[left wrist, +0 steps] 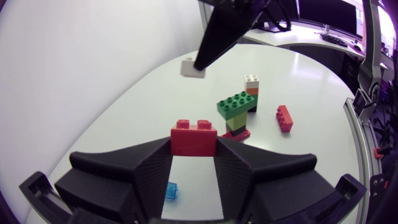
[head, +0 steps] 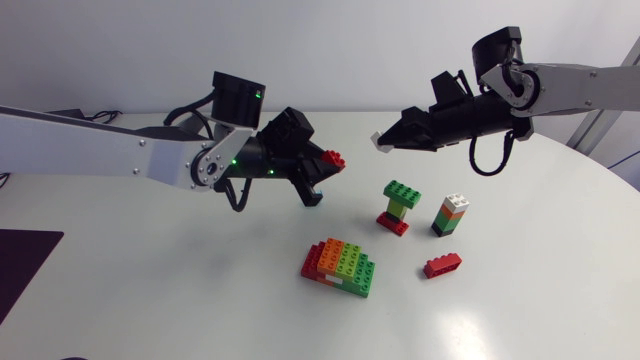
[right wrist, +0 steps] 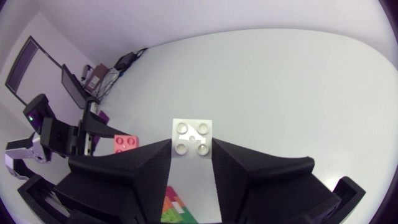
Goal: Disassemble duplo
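Left gripper (left wrist: 194, 148) is clamped on a red brick (left wrist: 194, 135), pinched at its fingertips above the table (head: 200, 290). Right gripper (right wrist: 192, 150) grips a white brick (right wrist: 192, 137) likewise, raised opposite the left one. Below them stand a green-topped stack (head: 400, 204) and a white-topped tower (head: 452, 214), with a loose red piece (head: 442, 265) and a mixed block cluster (head: 340, 267) nearby
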You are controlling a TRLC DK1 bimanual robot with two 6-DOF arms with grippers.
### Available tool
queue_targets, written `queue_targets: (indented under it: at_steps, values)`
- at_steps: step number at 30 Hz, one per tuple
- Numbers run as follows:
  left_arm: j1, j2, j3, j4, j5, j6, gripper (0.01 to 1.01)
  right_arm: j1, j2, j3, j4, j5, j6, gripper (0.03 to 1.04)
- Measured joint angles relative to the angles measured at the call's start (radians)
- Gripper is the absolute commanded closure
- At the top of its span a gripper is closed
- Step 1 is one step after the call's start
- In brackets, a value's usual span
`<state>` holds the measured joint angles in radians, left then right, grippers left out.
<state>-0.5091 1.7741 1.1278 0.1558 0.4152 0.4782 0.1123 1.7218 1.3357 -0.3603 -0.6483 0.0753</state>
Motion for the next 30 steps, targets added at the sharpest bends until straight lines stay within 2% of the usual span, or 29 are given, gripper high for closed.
queue_targets:
  at_steps: [4, 11, 18, 25, 27, 30]
  values:
    - [0.045, 0.09, 0.076, -0.052, -0.04, 0.0, 0.685, 0.015, -0.032, -0.04, 0.066, 0.196, -0.068, 0.8]
    - [0.064, 0.186, 0.139, -0.216, -0.139, 0.008, 0.68, 0.014, -0.034, -0.104, 0.119, 0.377, -0.152, 0.8]
    - [0.104, 0.276, 0.2, -0.346, -0.174, 0.019, 0.679, -0.003, 0.035, -0.103, 0.145, 0.421, -0.174, 0.8]
    - [0.129, 0.33, 0.209, -0.374, -0.192, 0.022, 0.67, -0.06, 0.165, -0.063, 0.142, 0.421, -0.185, 0.8]
    - [0.128, 0.334, 0.209, -0.381, -0.192, 0.022, 0.636, -0.07, 0.184, -0.054, 0.141, 0.422, -0.193, 0.8]
    - [0.127, 0.336, 0.213, -0.389, -0.192, 0.022, 0.364, -0.074, 0.207, -0.037, 0.13, 0.425, -0.197, 0.8]
